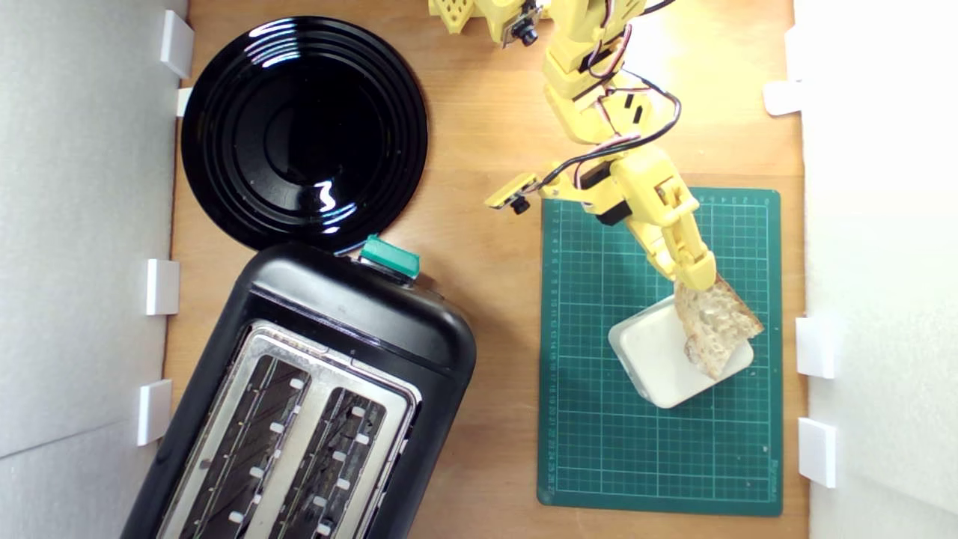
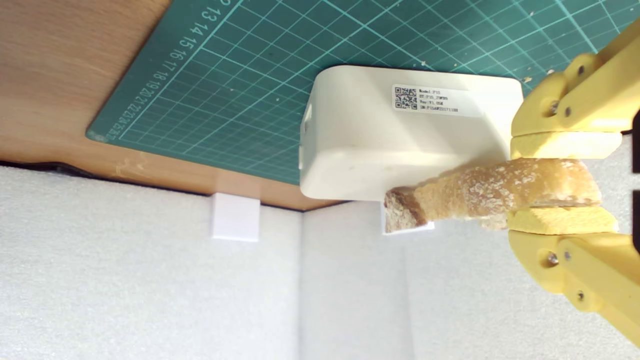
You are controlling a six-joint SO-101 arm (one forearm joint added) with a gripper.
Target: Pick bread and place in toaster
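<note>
My yellow gripper is shut on the bread, a small holey slice with a tan crust, held on edge above the cream-white block on the green cutting mat. The wrist view shows the bread clamped between my two yellow fingers, its crust end sticking out past the block. The black toaster with a silver top, two long slots and a green lever knob lies at the lower part of the exterior view's left.
A round glossy black plate sits behind the toaster. White foam walls with small white brackets border the wooden table on both sides. A second yellow arm part is at the far edge.
</note>
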